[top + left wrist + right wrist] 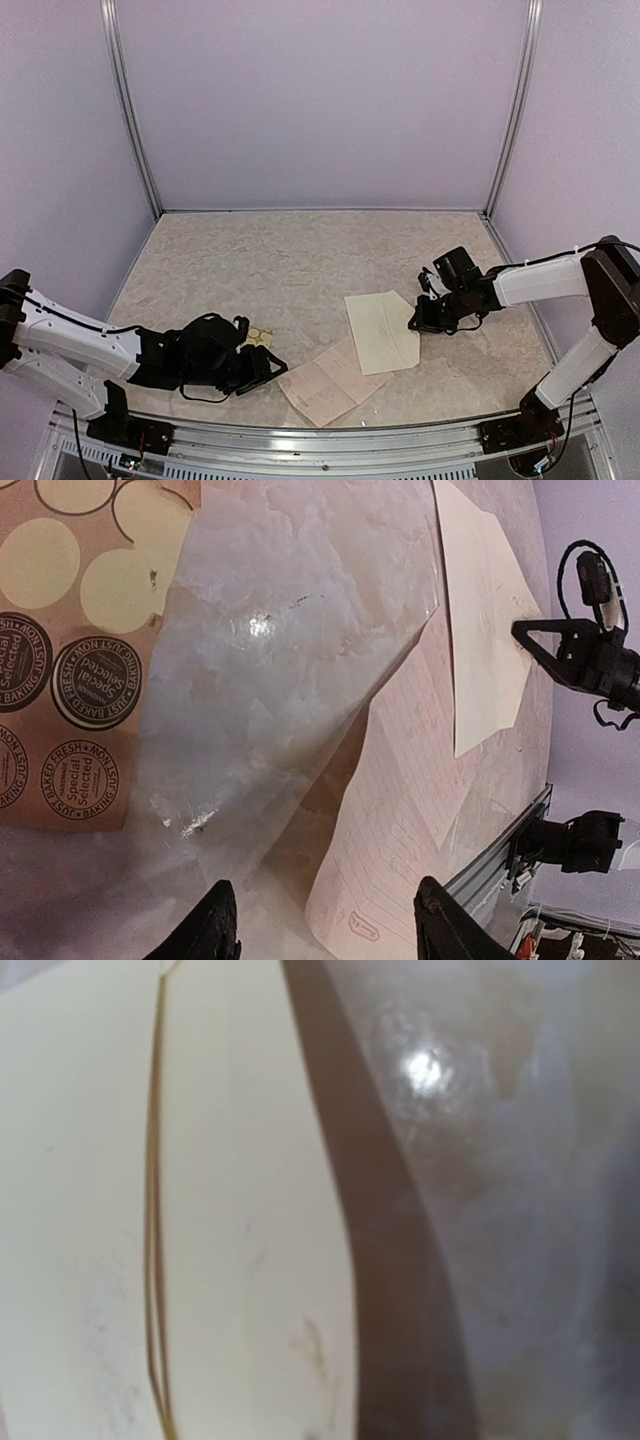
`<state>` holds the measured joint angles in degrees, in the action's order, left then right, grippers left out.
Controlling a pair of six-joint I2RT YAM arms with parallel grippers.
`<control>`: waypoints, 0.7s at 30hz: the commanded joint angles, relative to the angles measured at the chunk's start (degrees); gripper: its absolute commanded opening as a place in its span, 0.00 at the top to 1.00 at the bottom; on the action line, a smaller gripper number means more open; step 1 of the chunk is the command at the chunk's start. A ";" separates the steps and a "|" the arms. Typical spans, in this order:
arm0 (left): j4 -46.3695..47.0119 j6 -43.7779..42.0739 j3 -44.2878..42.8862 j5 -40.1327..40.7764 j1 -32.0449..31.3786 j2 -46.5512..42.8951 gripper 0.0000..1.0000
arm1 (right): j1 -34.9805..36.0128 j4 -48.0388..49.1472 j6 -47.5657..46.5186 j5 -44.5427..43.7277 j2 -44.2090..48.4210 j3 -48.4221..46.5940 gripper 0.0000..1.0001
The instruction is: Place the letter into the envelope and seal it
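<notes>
Right gripper [416,322] sits at right edge of envelope [382,330], probably to lift it; pinching or not, cannot tell. Left gripper [325,910] hangs spread, empty, beside letter [330,385] by near edge of table [300,250].

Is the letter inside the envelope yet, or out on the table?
Out. The pinkish letter lies flat on the table, almost wholly uncovered, with only one corner meeting the envelope.

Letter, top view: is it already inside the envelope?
No, the letter lies spread out on the table, in front of the envelope.
</notes>
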<state>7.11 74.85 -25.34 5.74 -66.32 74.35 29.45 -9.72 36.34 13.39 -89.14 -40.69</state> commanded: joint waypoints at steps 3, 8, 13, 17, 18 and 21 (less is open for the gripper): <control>5.99 1.44 1.24 -1.29 -0.58 1.33 0.48 | -0.29 1.01 0.31 0.68 -0.90 -0.95 0.97; 8.35 1.52 1.17 -2.51 -0.56 3.86 0.53 | -0.28 1.34 0.55 1.05 -1.04 -1.15 0.98; 8.39 1.24 0.47 -3.09 -0.69 7.06 0.55 | -0.29 1.61 0.72 1.23 -0.90 -0.97 1.00; 8.61 0.43 -1.07 -3.03 -1.35 9.27 0.66 | -0.29 1.54 0.75 1.14 -0.53 -0.97 1.00; 8.76 0.32 -1.39 -2.89 -1.42 9.51 0.74 | -0.27 1.54 0.83 1.11 -0.41 -0.97 1.00; 7.94 0.00 -2.07 -1.17 -1.45 9.27 0.97 | -0.30 1.95 1.05 0.86 0.61 -0.82 1.00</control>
<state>14.35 76.23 -25.26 3.16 -67.31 83.55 29.45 -8.62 36.99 14.41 -89.14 -40.77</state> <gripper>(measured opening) 0.143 0.004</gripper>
